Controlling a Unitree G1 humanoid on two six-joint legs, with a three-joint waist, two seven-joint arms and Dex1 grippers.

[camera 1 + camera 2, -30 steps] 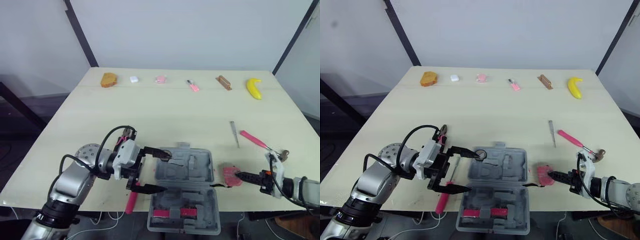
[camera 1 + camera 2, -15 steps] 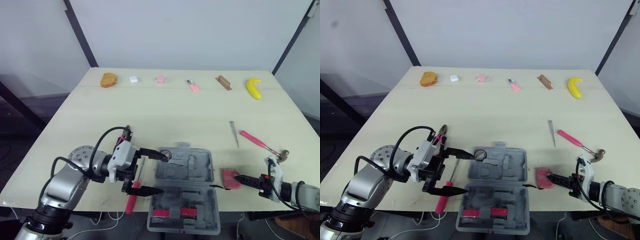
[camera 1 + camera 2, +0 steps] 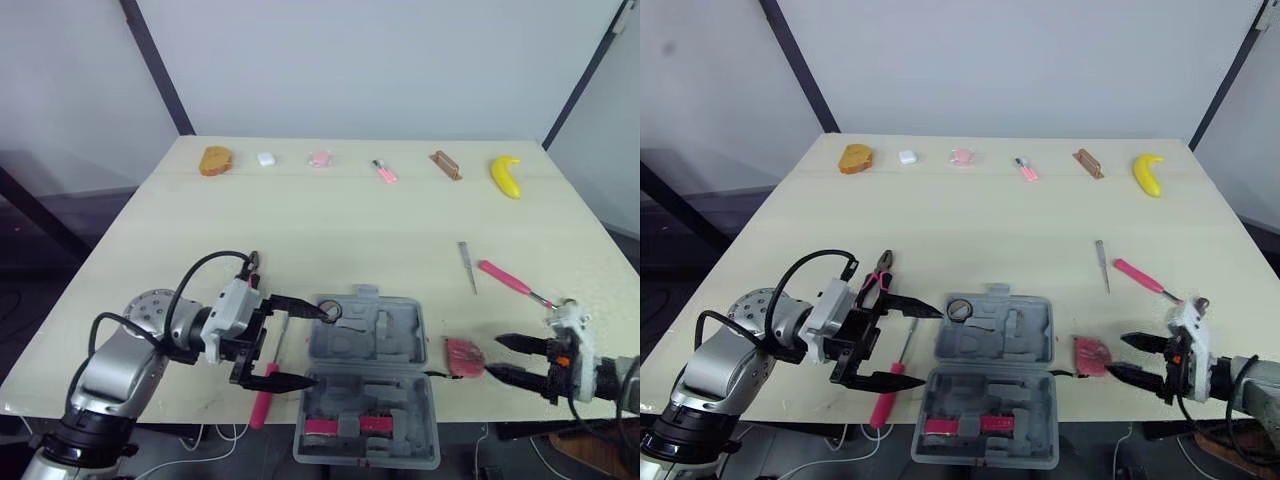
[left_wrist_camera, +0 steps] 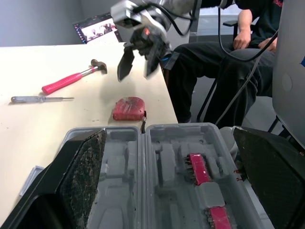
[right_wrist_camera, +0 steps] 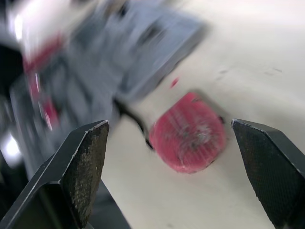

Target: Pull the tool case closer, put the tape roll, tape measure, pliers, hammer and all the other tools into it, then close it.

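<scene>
Grey tool case (image 3: 372,352), open, flat

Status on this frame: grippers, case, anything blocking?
Both open: left gripper empty at tool case left edge; right gripper facing tape measure, not gripping. Case lid open; hammer on table. No obstruction seen.

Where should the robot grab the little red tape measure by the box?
Probably around its chunky body, pinching the far and near edges. The tape measure lies flat on the table just right of the tool case, and the open right gripper faces it from the right, so come in from that side.
</scene>
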